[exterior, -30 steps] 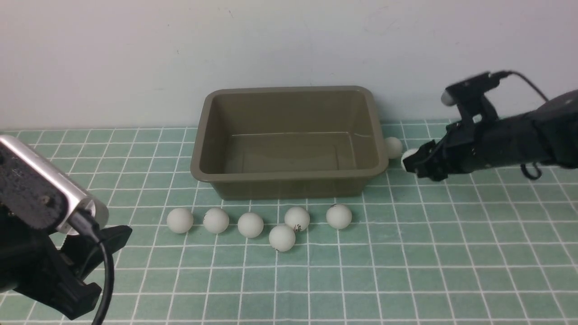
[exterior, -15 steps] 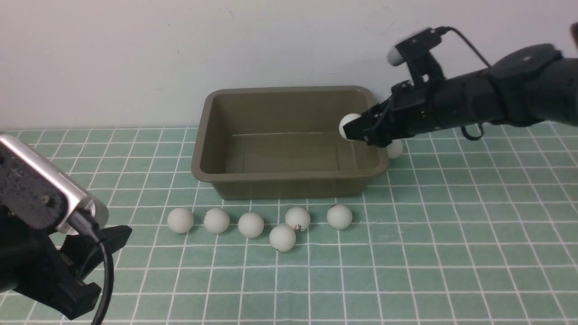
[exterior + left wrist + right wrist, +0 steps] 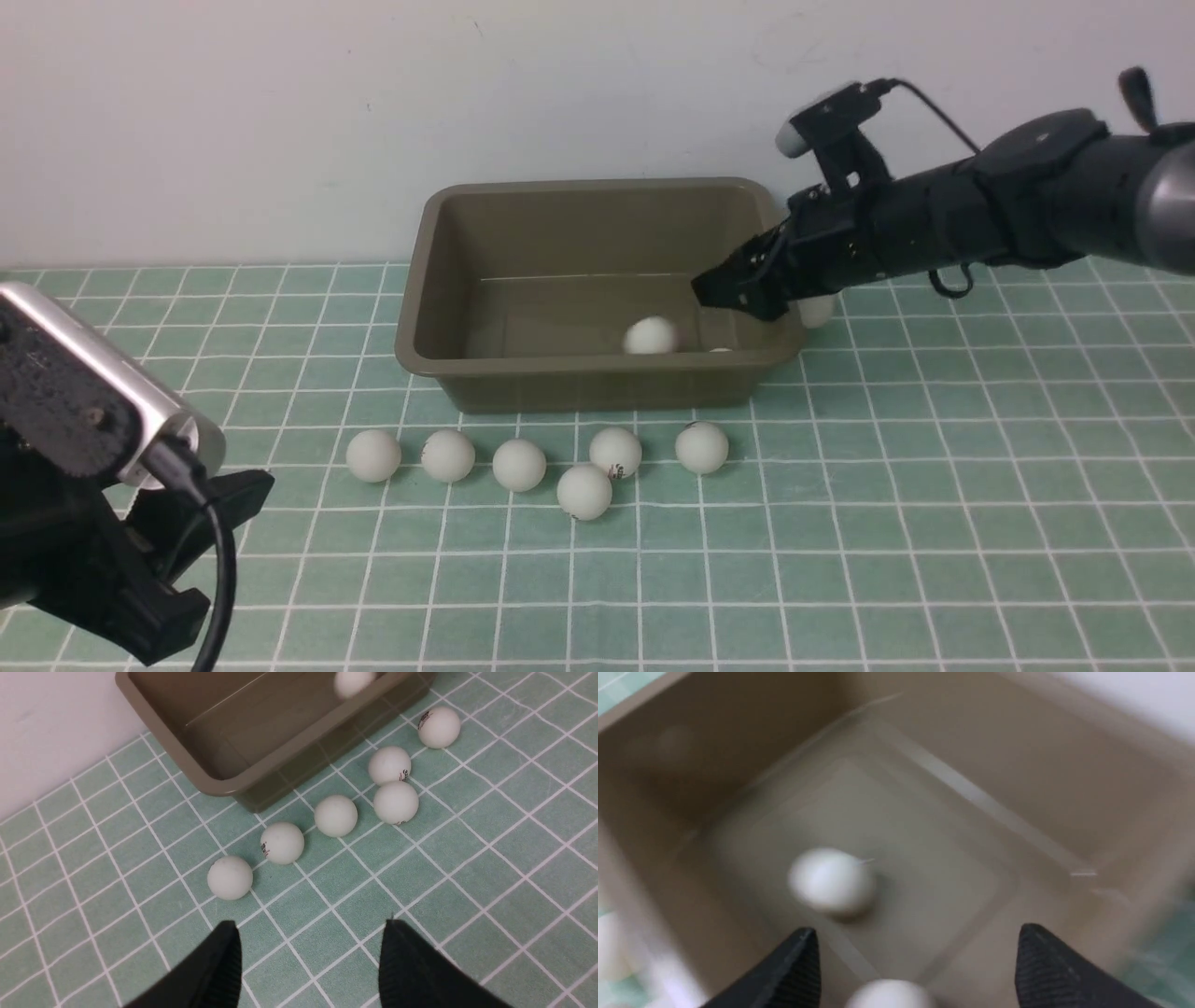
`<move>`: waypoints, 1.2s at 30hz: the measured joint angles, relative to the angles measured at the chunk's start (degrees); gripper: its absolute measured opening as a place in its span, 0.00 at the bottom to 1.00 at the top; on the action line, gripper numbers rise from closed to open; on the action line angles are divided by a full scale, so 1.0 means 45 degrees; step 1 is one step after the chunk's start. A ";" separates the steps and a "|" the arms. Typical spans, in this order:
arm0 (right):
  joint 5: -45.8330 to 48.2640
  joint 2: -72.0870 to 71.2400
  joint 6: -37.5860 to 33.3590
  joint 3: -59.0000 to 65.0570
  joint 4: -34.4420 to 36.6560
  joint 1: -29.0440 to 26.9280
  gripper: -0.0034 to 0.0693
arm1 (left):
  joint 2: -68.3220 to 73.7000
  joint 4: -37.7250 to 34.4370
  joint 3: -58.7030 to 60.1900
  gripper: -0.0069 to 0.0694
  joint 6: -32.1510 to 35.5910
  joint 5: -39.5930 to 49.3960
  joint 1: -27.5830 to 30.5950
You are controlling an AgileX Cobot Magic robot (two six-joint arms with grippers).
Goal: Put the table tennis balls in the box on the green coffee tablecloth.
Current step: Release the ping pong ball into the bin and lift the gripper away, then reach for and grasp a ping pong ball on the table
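- front view: right gripper (image 3: 726, 291) spread wide, empty, over the box (image 3: 597, 364) at its 3 o'clock end; white ball (image 3: 650, 335) inside.
- left gripper (image 3: 310, 935) parted, empty; six loose balls (image 3: 518, 464) at the box's 6 o'clock.

The front view looks from between the arms toward the wall (image 3: 280, 112), taking in the whole box (image 3: 597, 387) and the row of balls (image 3: 518, 464). The left wrist view looks down past the left fingers (image 3: 215, 970) on that row and one box corner. The right wrist view, blurred, hangs close over the box's inside.
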 joint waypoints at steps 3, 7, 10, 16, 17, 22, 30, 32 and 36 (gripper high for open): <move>-0.0963 -0.0306 0.0466 0.0000 0.0150 -0.0913 0.74 | 0.0000 0.0000 0.0000 0.57 0.0000 0.0199 0.0000; -0.1285 -0.0318 0.1794 0.0000 0.0239 -0.1990 0.69 | 0.0000 0.0000 0.0000 0.57 -0.0184 0.0198 0.0000; -0.1285 -0.0318 0.2178 0.0000 -0.0061 -0.2369 0.64 | 0.0000 0.0000 0.0000 0.57 -0.0198 0.0198 0.0000; -0.0941 -0.0293 0.3254 0.0000 -0.0283 -0.2336 0.59 | 0.0000 0.0000 0.0000 0.57 -0.0228 0.0198 0.0000; -0.0941 -0.0258 0.3454 0.0000 -0.0311 -0.2336 0.59 | 0.0000 0.0000 0.0000 0.57 -0.0228 0.0198 0.0000; -0.1008 0.0006 0.4100 0.0000 -0.0532 -0.2336 0.58 | 0.0000 0.0000 0.0000 0.57 -0.0283 0.0198 0.0000; -0.0916 0.0717 0.4396 -0.0341 -0.0611 -0.2336 0.58 | 0.0000 0.0000 0.0000 0.57 -0.0295 0.0198 0.0000; -0.0650 0.0997 0.4759 -0.0676 -0.0691 -0.2336 0.58 | 0.0000 0.0000 0.0000 0.57 -0.0295 0.0198 0.0000; 0.0517 0.1511 0.6440 -0.1645 -0.1796 -0.2336 0.58 | 0.0000 0.0000 0.0000 0.57 -0.0385 0.0270 0.0000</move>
